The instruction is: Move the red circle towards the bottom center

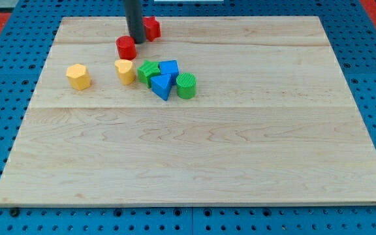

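Spanning nearly the whole view, the wooden surface [194, 156] is bare toward its bottom. My end effector, a plain rod with nothing to pinch, sets my tip [138, 41] just above the red circle [126, 47], seemingly to shove it downward.

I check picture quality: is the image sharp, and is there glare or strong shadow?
Camera view: the blocks are sharp, like the red circle next to my tip; light is even on the wooden board, shadows small and soft, no strong glare.
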Tool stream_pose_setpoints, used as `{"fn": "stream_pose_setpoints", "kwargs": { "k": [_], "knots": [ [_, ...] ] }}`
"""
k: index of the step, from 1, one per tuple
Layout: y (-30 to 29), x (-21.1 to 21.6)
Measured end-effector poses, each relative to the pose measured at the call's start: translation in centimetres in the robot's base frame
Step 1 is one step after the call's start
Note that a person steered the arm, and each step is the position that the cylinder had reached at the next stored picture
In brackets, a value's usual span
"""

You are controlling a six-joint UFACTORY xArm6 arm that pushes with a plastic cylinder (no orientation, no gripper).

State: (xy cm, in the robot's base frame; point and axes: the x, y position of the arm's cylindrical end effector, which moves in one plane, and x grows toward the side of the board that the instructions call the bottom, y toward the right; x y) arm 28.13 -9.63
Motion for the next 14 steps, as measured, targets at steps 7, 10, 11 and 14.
{"fn": "stream_pose_setpoints", "kwargs": {
  "k": [7,10,11,14],
  "knots": [
    [17.7,5.8],
    [21.0,16.3],
    [18.1,20.2],
    [19.5,26.9]
  ]
}}
